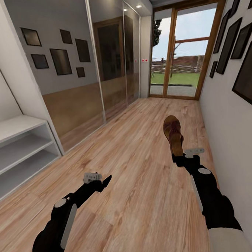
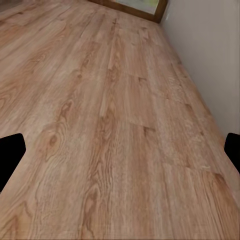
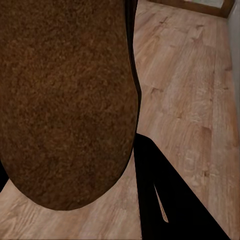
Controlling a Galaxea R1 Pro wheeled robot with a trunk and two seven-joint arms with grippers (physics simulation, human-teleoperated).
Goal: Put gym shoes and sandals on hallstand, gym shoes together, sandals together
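— Sandal point(image 1: 173, 134) first: what does it look like, and where is it?

— Dark brown leather with a rounded toe, standing up out of the right gripper point(image 1: 178, 157), clear of the corridor floor point(image 1: 144, 191). The black fingers are closed on its lower end, so the gripper has it clamped.

— Does the right wrist view add anything?

— It shows the sandal point(image 3: 65, 100) from very close, as a grainy brown oval surface, with one black finger point(image 3: 165, 200) beside it and wood planks behind. The head view gives its whole outline instead.

— And the left gripper point(image 1: 104, 182)?

— It hangs low over the floor, holding nothing. Its wrist view shows one fingertip point(image 2: 10, 155) at each side edge, set wide apart, with bare laminate between.

— Anything else?

— A pale shelved unit point(image 1: 20, 153) stands by the left wall; a glazed door point(image 1: 185, 56) closes the corridor's far end.
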